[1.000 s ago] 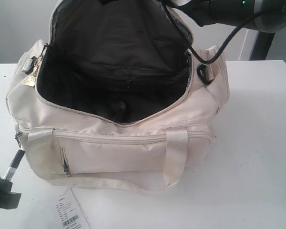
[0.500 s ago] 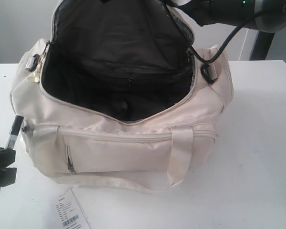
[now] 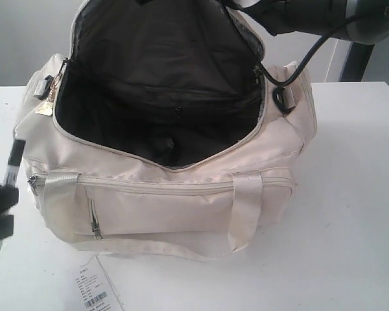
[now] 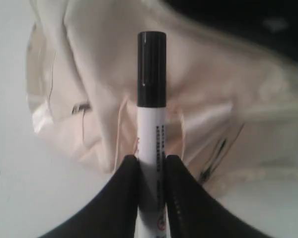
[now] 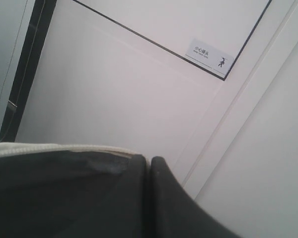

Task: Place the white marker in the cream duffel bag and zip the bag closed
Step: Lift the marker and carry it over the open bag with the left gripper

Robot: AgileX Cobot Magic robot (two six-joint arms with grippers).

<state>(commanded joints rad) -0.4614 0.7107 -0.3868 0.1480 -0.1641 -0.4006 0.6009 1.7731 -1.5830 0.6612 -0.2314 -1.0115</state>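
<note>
L gripper (image 4: 151, 166) clamps white marker (image 4: 151, 99) low on barrel, jaws narrow around it, dark cap end up. Marker is outside cream duffel bag (image 3: 181, 194), just beside its left end, over white table (image 3: 350, 227). Bag's main zip is wide open, black lining (image 3: 155, 84) showing. R gripper (image 5: 148, 166) is pinched closed on bag's far rim, flap held up. Barcode label (image 3: 94, 291) lies in front of bag.
</note>
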